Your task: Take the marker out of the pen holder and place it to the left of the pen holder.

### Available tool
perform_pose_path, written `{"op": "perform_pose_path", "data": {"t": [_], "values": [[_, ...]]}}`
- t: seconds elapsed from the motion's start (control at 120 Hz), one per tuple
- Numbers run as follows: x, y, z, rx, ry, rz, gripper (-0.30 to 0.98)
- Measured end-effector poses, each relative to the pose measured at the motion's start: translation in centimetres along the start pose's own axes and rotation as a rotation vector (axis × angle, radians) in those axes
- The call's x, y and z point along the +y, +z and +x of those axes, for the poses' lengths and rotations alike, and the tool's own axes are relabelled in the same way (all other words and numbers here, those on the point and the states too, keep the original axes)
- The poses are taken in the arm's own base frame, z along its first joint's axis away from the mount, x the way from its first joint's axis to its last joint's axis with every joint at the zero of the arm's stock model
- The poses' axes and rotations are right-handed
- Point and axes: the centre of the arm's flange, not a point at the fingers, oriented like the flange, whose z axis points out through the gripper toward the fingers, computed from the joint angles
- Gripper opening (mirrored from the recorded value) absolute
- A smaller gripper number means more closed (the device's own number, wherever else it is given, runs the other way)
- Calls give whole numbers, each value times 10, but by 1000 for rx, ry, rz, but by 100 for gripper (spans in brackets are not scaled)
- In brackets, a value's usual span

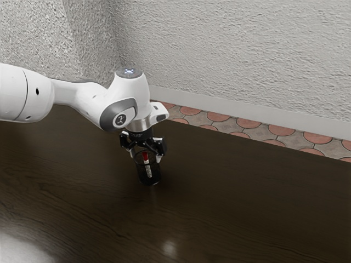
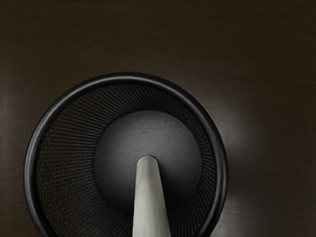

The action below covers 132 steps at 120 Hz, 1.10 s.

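Note:
My gripper (image 1: 146, 155) is at the top of the black mesh pen holder (image 1: 148, 177) in the exterior view, its fingers apart near opposite sides of the rim. Between them, with a gap on either side, is the red-topped marker (image 1: 147, 166), whose pale body reaches down into the holder. Seen from the hand, the pen holder (image 2: 126, 78) stands upright with its round floor visible. The marker's pale body (image 2: 149, 202) extends from over that floor to the lower edge, where its upper part is cut off.
A dark wooden table (image 1: 236, 203) surrounds the holder. Behind the table's far edge run a patterned tile floor (image 1: 247, 123) and a rough pale wall (image 1: 236, 55). The arm comes in from the exterior view's left.

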Motion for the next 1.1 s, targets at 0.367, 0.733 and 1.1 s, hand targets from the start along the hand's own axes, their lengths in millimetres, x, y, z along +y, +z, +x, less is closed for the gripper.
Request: {"op": "perform_pose_path", "data": {"t": [0.367,0.733,1.1], "values": [[-1,-6,1,8,18,1,29],[-4,-5,1,5,18,2,3],[-12,-84,-19,87,9,44,-2]]}}
